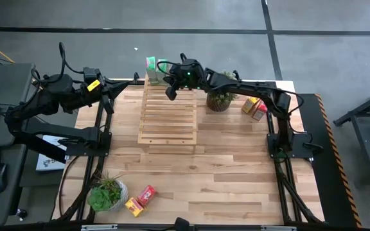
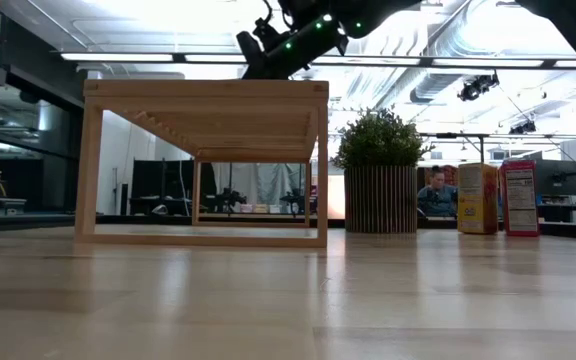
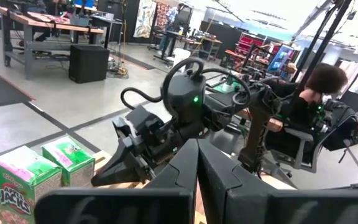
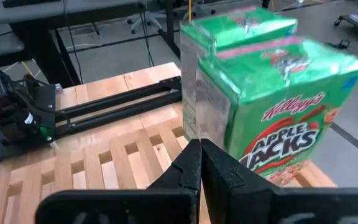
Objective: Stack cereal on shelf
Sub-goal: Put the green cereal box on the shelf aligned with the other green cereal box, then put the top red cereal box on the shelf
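two green cereal boxes [image 1: 151,69], two red-pink [image 1: 259,110], two yellow [image 1: 133,206], two potted plants [image 1: 220,99], one shelf [image 1: 168,119]

- From high up, we look straight down on the whole table [image 1: 236,173], far away.
- From down low at table height, we look flat across the wood toward the shelf [image 2: 204,120] and the room behind.
- From each wrist, we look out past two dark fingers [image 3: 185,180], the right one very near the green boxes [image 4: 272,106].
- We see the shelf in three views.
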